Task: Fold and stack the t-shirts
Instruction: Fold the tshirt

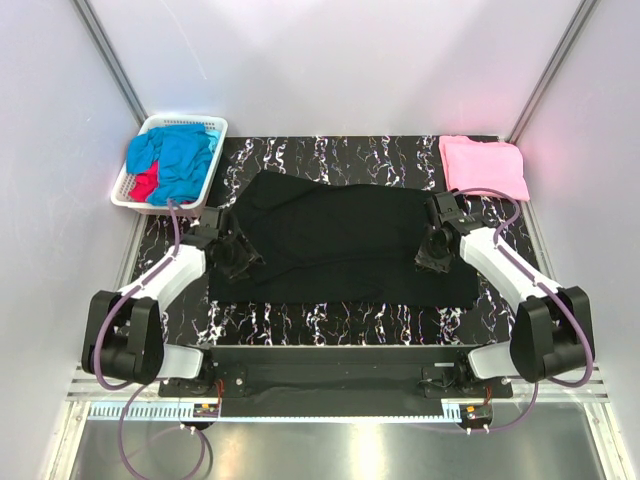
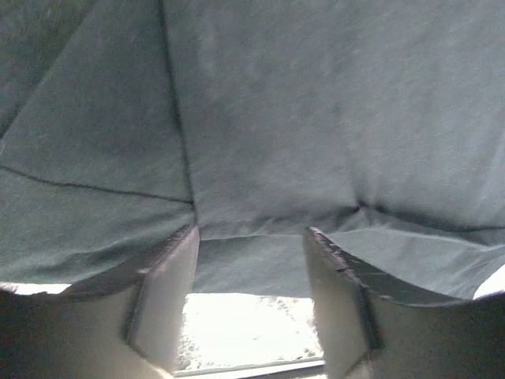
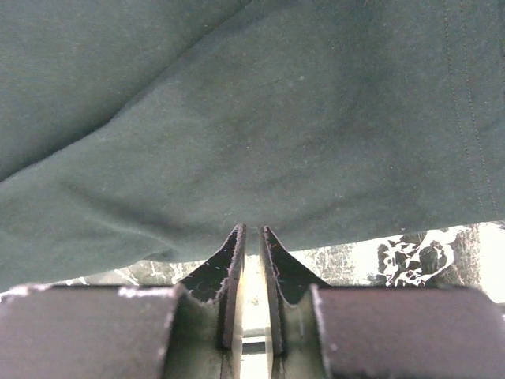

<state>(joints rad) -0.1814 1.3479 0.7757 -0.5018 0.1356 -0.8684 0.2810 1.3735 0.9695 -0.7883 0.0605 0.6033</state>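
A large black t-shirt (image 1: 340, 240) lies spread across the middle of the dark marbled table (image 1: 330, 155). My left gripper (image 1: 238, 255) sits at its left side; in the left wrist view it (image 2: 251, 230) is open, its fingertips (image 2: 188, 237) against the cloth (image 2: 316, 118). My right gripper (image 1: 432, 258) is at the shirt's right part; in the right wrist view it (image 3: 252, 229) is all but closed, with its tips at the cloth's edge (image 3: 237, 118). A folded pink t-shirt (image 1: 484, 165) lies at the back right. Bright blue (image 1: 178, 155) and red (image 1: 146, 185) t-shirts are bunched in the basket.
The white slotted basket (image 1: 185, 120) stands at the back left corner, partly off the table. Metal frame posts and pale walls close in both sides. A black rail with the arm bases runs along the near edge.
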